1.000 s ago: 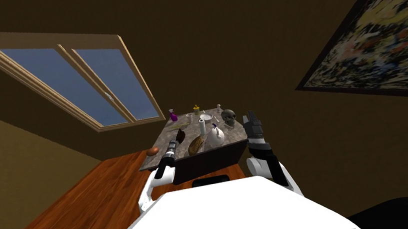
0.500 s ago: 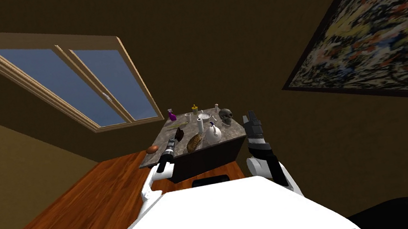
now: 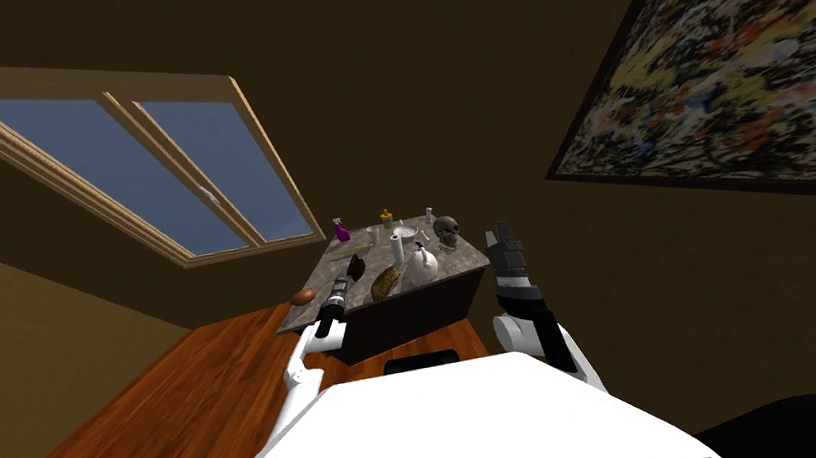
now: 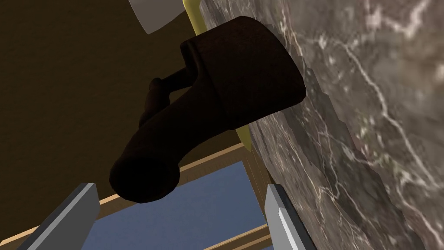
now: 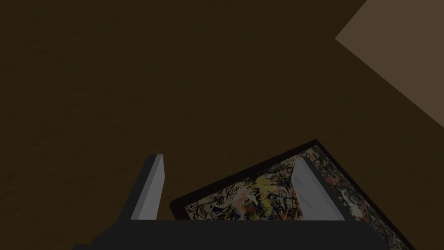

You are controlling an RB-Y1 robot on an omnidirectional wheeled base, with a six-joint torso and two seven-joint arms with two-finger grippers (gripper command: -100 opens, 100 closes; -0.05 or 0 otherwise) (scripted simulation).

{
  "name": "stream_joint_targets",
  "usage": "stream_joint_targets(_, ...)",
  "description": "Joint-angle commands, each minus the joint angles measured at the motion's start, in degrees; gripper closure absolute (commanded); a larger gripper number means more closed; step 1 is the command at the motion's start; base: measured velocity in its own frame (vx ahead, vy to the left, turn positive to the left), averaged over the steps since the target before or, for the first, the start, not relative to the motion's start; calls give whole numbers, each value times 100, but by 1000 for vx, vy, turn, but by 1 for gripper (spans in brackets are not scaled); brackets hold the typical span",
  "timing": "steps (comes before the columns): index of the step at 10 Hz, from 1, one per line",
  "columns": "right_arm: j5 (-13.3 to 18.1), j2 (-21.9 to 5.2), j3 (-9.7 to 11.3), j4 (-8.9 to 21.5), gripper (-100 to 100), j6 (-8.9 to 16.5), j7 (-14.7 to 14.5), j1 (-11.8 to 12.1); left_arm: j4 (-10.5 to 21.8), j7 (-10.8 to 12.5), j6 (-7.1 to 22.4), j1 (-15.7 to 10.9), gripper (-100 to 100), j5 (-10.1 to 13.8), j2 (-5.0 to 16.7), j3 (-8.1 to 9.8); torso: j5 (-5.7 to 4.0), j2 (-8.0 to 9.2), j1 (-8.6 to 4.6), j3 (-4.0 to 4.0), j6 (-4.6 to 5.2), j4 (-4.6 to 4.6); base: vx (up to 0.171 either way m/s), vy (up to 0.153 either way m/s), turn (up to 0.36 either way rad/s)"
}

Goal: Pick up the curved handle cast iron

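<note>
Left end effector (image 4: 178, 188) stands wide open, its two grey fingers (image 4: 69, 217) spread apart and gripping nothing. Seen from the left wrist, the cast iron piece (image 4: 225, 87) is a near-black, thick-walled body sitting on the veined grey stone counter (image 4: 373, 113). A stout curved handle sweeps off it toward the end effector. The handle's rounded end lies just ahead of the gap between the fingers, nearer one finger than the other, and neither touches it. A thin dark stub juts from the body beside the handle, and a yellow strip (image 4: 243, 136) peeks out behind it.

The head view supplies the layout that the wrist camera is too close to give. There the cast iron piece (image 3: 357, 267) is a small dark lump on the left part of the counter (image 3: 466, 255). The left end effector (image 3: 350, 278) is at its near side, the forearm coming in from 7 o'clock. A brown loaf (image 3: 387, 283) lies at 4 o'clock of the piece and a white kettle (image 3: 421, 264) at 3 o'clock. A dark skull (image 3: 446, 228) sits at 1 o'clock of the kettle. A purple bottle (image 3: 341, 230) stands at 12 o'clock of the piece, near the far edge.

The right end effector (image 3: 501, 242) is raised off the counter's right edge, at 3 o'clock of the kettle. Its own wrist view shows the fingers parted and empty.
</note>
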State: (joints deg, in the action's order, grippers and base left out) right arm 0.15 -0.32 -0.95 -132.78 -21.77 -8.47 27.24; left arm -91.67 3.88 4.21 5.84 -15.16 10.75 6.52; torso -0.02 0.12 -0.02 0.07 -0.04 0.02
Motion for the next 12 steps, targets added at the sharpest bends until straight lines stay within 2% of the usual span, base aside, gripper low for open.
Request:
stream_joint_targets(1, 0, 0, 0, 0, 0, 0, 0, 0, 286, 286, -189, -286, -100, -286, 148, 271, 0, 0, 0, 0, 0, 0, -78, -37, -165)
stream_joint_targets(2, 0, 0, 1, 0, 0, 0, 0, -1, 441, 409, -189, -396, -100, -426, 148, 271, -2, 15, -10, 7, 4, 3, -103, -31, -97)
stream_joint_targets(3, 0, 0, 0, 0, 0, 0, 0, -1, 611, 422, -189, -512, -100, -426, 148, 271, -3, 23, -9, 13, 2, 5, -51, -11, 8)
stream_joint_targets(4, 0, 0, 0, 0, 0, 0, 0, 0, 763, 422, -189, -512, -100, -426, 148, 271, -1, 13, -3, 8, 0, 3, -4, -3, 10)
stream_joint_targets(5, 0, 0, 0, 0, 0, 0, 0, 0, 903, 719, -357, -752, -100, -684, 313, 528, 0, -2, 1, -1, 0, 0, -59, -20, -180)
stream_joint_targets(6, 0, 0, 1, 0, 0, 0, 0, -1, 1152, 846, -357, -968, -100, -832, 313, 528, -1, 8, -4, 4, 5, 2, -91, -34, -86)
stream_joint_targets(8, 0, 0, 0, 0, 0, 0, 0, 0, 1424, 850, -357, -984, -100, -832, 313, 528, -2, 13, -8, 8, -1, 3, -37, -19, 17)
stream_joint_targets(9, 0, 0, 0, 0, 0, 0, 0, 0, 1615, 1130, -526, -1242, -100, -1115, 479, 786, 0, 2, -2, 1, -1, 0, -77, -42, -177)
stream_joint_targets(10, 0, 0, 1, 0, 0, 0, 0, -1, 1806, 1270, -526, -1426, -100, -1237, 479, 786, -3, 14, -11, 7, 4, 3, -90, -34, -85)
stream_joint_targets(11, 0, 0, 0, 0, 0, 0, 0, -1, 2026, 1277, -526, -1455, -100, -1237, 479, 786, -3, 20, -10, 11, 1, 4, -49, -13, 12)
stream_joint_targets(12, 0, 0, 0, 0, 0, 0, 0, 0, 2084, 1277, -526, -1455, -100, -1237, 479, 786, -1, 12, -3, 7, -1, 3, -15, -2, 11)
